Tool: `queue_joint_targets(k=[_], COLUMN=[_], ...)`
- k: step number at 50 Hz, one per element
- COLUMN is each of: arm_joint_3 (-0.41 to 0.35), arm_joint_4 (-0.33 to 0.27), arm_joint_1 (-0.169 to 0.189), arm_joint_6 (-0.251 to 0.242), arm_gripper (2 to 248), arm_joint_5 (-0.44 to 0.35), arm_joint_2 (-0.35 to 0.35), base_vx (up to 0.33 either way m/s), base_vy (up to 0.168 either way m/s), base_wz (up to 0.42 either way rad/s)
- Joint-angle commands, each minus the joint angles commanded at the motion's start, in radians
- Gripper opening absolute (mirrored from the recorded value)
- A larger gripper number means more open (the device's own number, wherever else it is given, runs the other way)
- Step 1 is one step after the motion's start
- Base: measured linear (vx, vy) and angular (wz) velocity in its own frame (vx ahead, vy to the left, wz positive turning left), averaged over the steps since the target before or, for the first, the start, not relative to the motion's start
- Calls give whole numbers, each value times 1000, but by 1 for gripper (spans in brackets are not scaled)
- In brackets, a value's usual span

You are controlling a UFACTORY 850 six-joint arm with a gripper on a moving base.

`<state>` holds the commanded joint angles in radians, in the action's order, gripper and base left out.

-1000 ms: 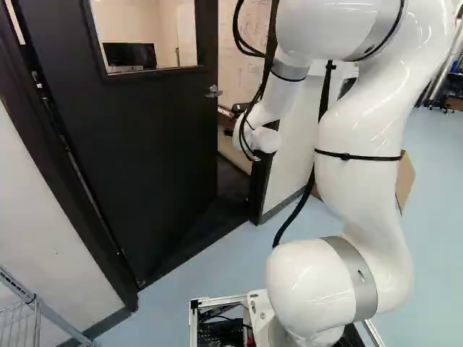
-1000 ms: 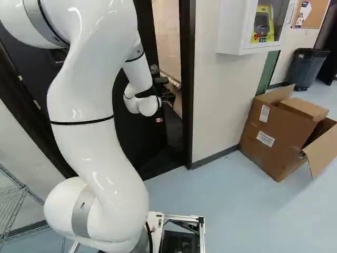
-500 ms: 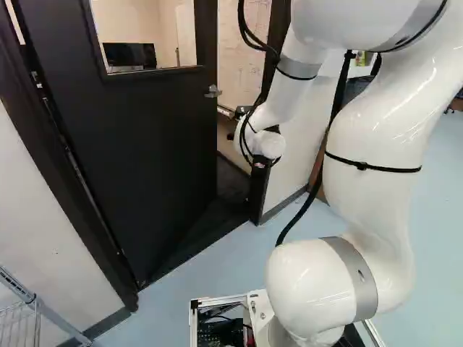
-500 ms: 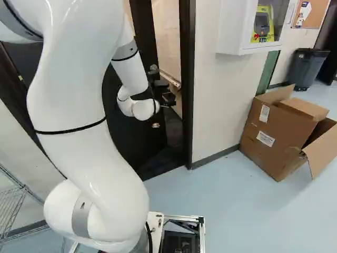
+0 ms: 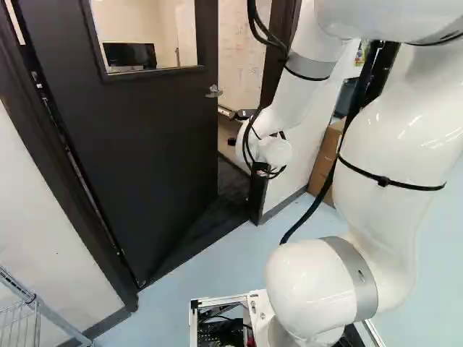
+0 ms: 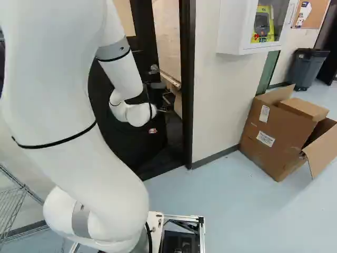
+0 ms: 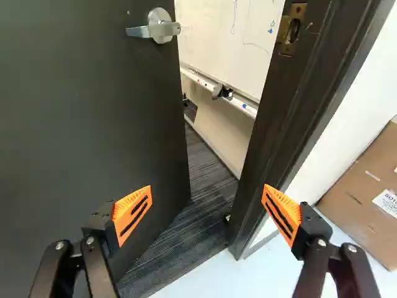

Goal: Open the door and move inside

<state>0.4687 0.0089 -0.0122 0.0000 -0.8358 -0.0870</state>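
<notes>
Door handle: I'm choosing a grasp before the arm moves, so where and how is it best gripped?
Grip the lever's bar where it sticks out past its round plate, probably coming square to the door, one finger above and one below: the bar is slim and runs level. The open gripper would likely need a quarter turn first.

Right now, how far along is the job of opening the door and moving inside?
Done: the door stands ajar, its lever handle well apart from the strike plate on the door frame.
In hand: the open gripper faces the gap between door and frame, gripping nothing.
Left: probably pushing the door wider, then driving in; the base is on the blue floor, outside the doorway.
</notes>
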Motion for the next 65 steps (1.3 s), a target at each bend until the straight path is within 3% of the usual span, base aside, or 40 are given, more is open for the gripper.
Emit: queue_joint_targets(k=[45, 65], arm_joint_3=[-238, -257], arm_joint_4=[0, 0], arm_joint_1=[-21, -22], arm_joint_6=[0, 0], arm_gripper=[247, 247], arm_joint_5=[0, 0], arm_joint_2=[239, 260], base_vx=[0, 0], base_vy=[0, 0], base_wz=[0, 0])
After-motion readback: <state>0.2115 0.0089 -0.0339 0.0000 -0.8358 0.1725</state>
